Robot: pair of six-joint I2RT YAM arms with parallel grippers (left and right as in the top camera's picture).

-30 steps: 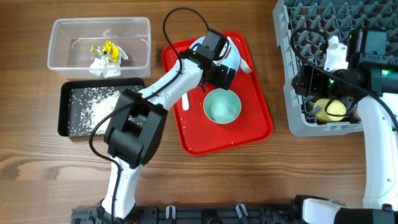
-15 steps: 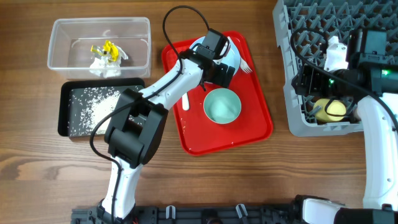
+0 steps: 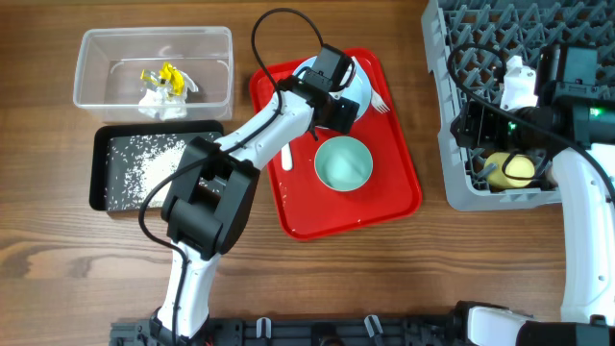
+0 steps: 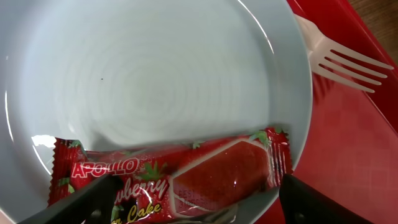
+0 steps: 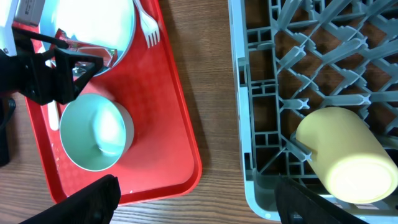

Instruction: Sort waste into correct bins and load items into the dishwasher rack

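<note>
Overhead: the left gripper has closed a little since a second ago; the right arm and every thing on the table (image 3: pixel 77 259) lie as they did.
left gripper (image 4: pixel 193 202): spread wide over the near edge of the plate, one finger at each end of the red wrapper; whether the fingers touch it I cannot tell.
red wrapper (image 4: pixel 186 177): lies flat on the plate's near rim, lengthwise between the fingers.
plate (image 4: pixel 155 74): pale blue, on the far part of the tray (image 3: pixel 384 207).
fork (image 4: pixel 348 62): white, on the tray just beside the plate's right rim.
bowl (image 3: pixel 343 164): pale blue, upright on the tray, just in front of the plate.
spoon (image 3: pixel 287 157): white, on the tray to the left of the bowl.
right gripper (image 5: pixel 199 205): spread wide with nothing between the fingers, above the left edge of the rack.
rack (image 3: pixel 480 38): grey, at the table's right side.
yellow cup (image 5: pixel 339 152): on its side in the rack's near left corner.
clear tub (image 3: pixel 91 67): holds the yellow wrapper (image 3: pixel 163 75) and the napkin (image 3: pixel 163 101).
black tub (image 3: pixel 99 173): just in front of the clear tub, with white grains (image 3: pixel 144 163) inside.
</note>
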